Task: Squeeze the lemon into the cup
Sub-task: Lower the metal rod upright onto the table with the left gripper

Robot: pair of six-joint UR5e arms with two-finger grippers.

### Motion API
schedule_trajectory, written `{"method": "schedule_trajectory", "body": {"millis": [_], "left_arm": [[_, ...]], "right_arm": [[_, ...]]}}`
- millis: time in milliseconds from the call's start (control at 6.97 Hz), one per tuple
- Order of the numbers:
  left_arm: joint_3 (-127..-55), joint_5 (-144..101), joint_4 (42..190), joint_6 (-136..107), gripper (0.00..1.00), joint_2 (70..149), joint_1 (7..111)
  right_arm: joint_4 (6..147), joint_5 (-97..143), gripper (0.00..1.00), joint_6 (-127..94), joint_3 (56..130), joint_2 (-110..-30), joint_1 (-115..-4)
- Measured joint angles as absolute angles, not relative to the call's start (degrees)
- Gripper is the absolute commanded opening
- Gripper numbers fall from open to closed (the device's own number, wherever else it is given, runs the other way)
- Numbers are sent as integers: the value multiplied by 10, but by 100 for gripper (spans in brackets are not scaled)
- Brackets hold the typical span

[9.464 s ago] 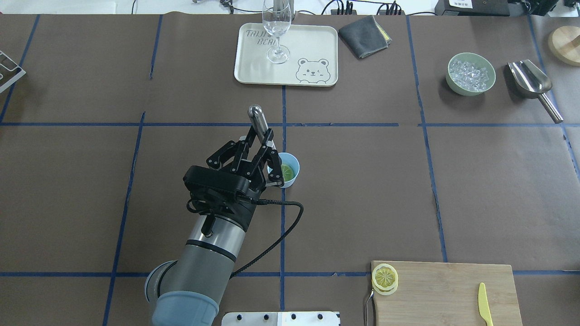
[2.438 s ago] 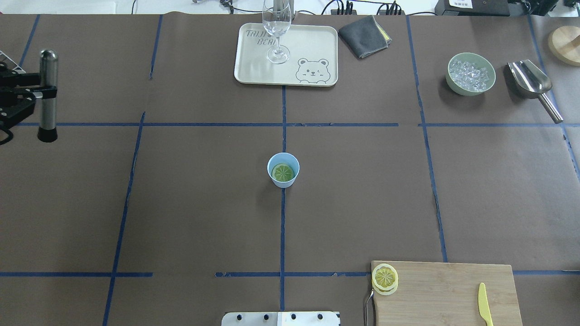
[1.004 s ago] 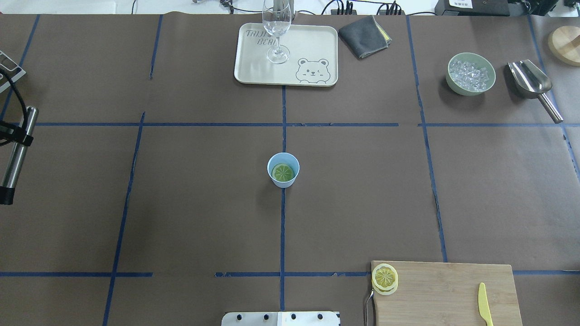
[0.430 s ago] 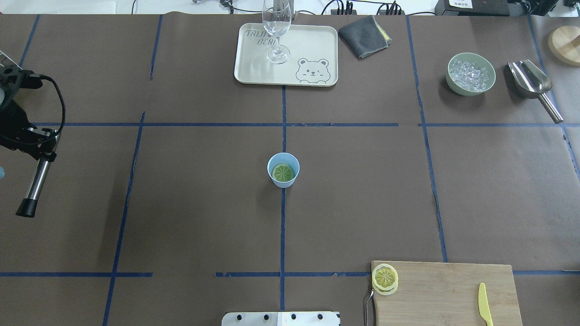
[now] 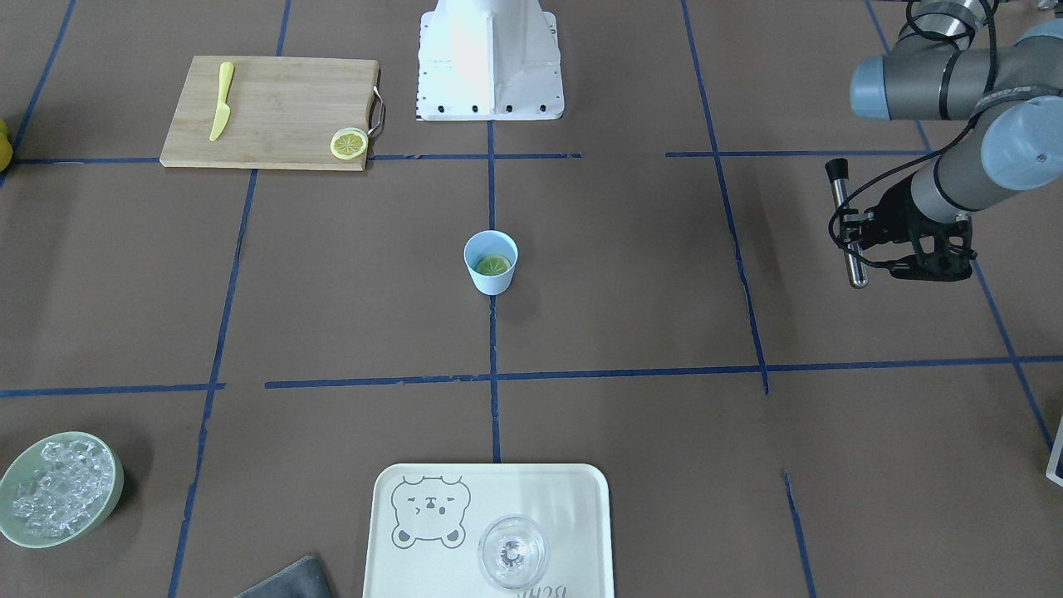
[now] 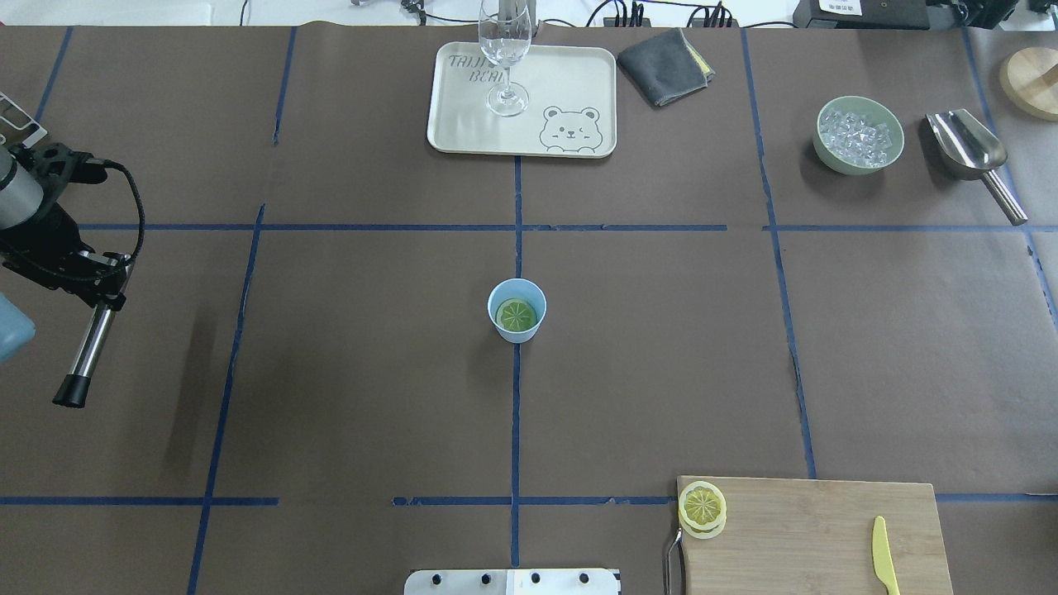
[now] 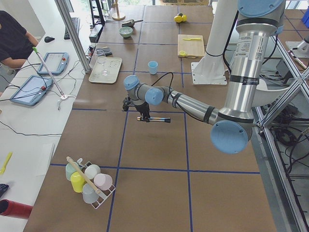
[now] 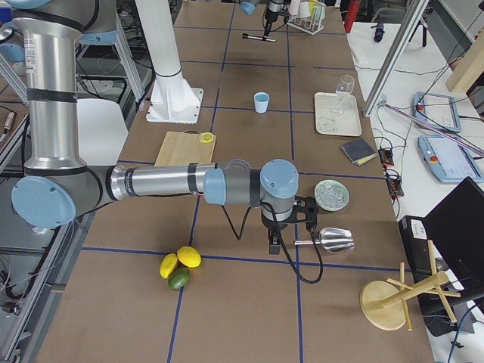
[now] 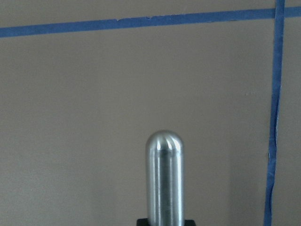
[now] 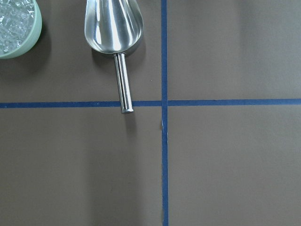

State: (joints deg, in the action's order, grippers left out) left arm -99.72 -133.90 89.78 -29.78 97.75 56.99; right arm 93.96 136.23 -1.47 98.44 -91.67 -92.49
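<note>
The pale blue cup (image 6: pixel 517 309) (image 5: pixel 491 261) stands at the table's middle. A lemon slice (image 6: pixel 517 315) (image 5: pixel 492 265) lies flat inside it, cut face up. My left gripper (image 6: pixel 101 291) (image 5: pixel 855 231) is far off at the table's left side, shut on a steel rod (image 6: pixel 87 351) (image 5: pixel 848 224) with a black tip. The rod's rounded end (image 9: pixel 164 181) shows low in the left wrist view. My right gripper (image 8: pixel 276 236) shows only in the exterior right view, near the scoop; it is open.
A cutting board (image 6: pixel 814 537) carries another lemon slice (image 6: pixel 702 506) and a yellow knife (image 6: pixel 883 554). At the far side are a tray (image 6: pixel 570 74) with a wine glass (image 6: pixel 504 54), a grey cloth (image 6: pixel 665 66), an ice bowl (image 6: pixel 858 135) and a steel scoop (image 6: pixel 971 153).
Earlier the left gripper held the rod at the cup. It has since carried the rod to the table's left side, and over the last second has turned it and shifted it slightly right.
</note>
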Motion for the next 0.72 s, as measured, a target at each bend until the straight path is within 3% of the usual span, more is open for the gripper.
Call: {"method": "schedule_trajectory", "body": {"millis": [717], "left_arm": [[-931, -1340, 994, -384, 0, 992, 536]], "right_arm": [[940, 1362, 100, -14, 989, -916, -925]]}}
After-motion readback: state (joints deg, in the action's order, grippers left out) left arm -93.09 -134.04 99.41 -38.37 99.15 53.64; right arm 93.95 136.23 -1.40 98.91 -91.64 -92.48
